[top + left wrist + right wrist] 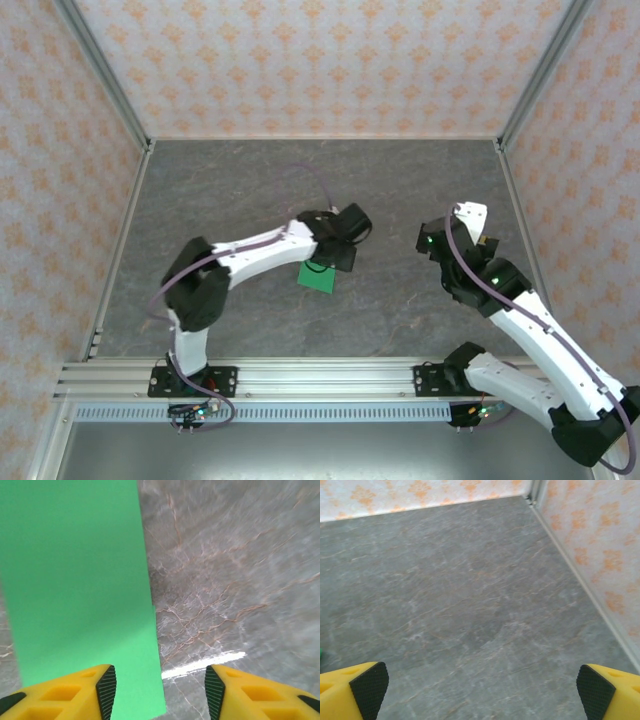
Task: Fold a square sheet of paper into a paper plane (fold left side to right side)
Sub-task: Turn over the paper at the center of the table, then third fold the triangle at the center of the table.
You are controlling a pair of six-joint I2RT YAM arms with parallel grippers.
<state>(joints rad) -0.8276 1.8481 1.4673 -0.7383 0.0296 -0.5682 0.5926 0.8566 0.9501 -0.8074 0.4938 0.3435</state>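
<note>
My left gripper (335,252) hangs low over the middle of the grey stone-look table (420,190). It is directly above the green sheet of paper (320,277), which lies flat and is partly hidden under my wrist.

In my left wrist camera, the gripper's yellow fingers (65,692) stand apart with a clear gap, and nothing is pinched between them. The paper (80,580) runs beneath the left-hand finger. Its long straight edge passes through the gap, and the other finger sits over bare table. I judge this position suits pressing or gripping along that edge for the left-to-right fold.

My right gripper (437,245) sits well off to the right. Its jaws are spread wide over bare table (470,580) and hold nothing, probably so it does not disturb the sheet.
</note>
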